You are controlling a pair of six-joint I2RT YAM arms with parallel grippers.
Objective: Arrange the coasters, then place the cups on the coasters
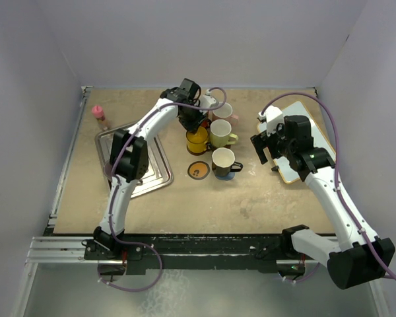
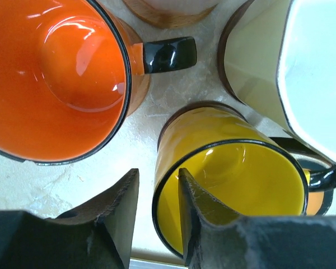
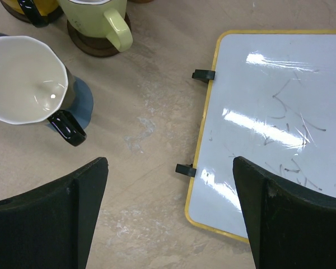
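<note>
Left jaws: slightly parted and astride the rim of the yellow mug (image 2: 229,185), one inside the bowl and one outside. Neither presses the wall, so nothing is gripped.
Right jaws: wide apart and empty, over bare worktop (image 3: 151,168) beside the whiteboard (image 3: 269,84).
Yellow mug: upright on a brown coaster (image 2: 201,104), in the cluster at mid-worktop.
Neighbours: orange mug (image 2: 50,73) and cream mug (image 2: 257,67) stand just beside it. The black mug (image 1: 222,160) sits on a grey-blue coaster (image 3: 83,98).
Vacant: orange coaster with black rim (image 1: 198,170), with no mug on it.
Hazard, snag: a slanted or sideways exit would probably hook the inner jaw on the rim, tipping the yellow mug or dragging it off its coaster.
Hazard, crowding: the outer jaw sits near the orange mug, so opening wider or swinging could nudge it.
Hazard, knock-on: the mugs are packed close, so one shove likely shifts several.
</note>
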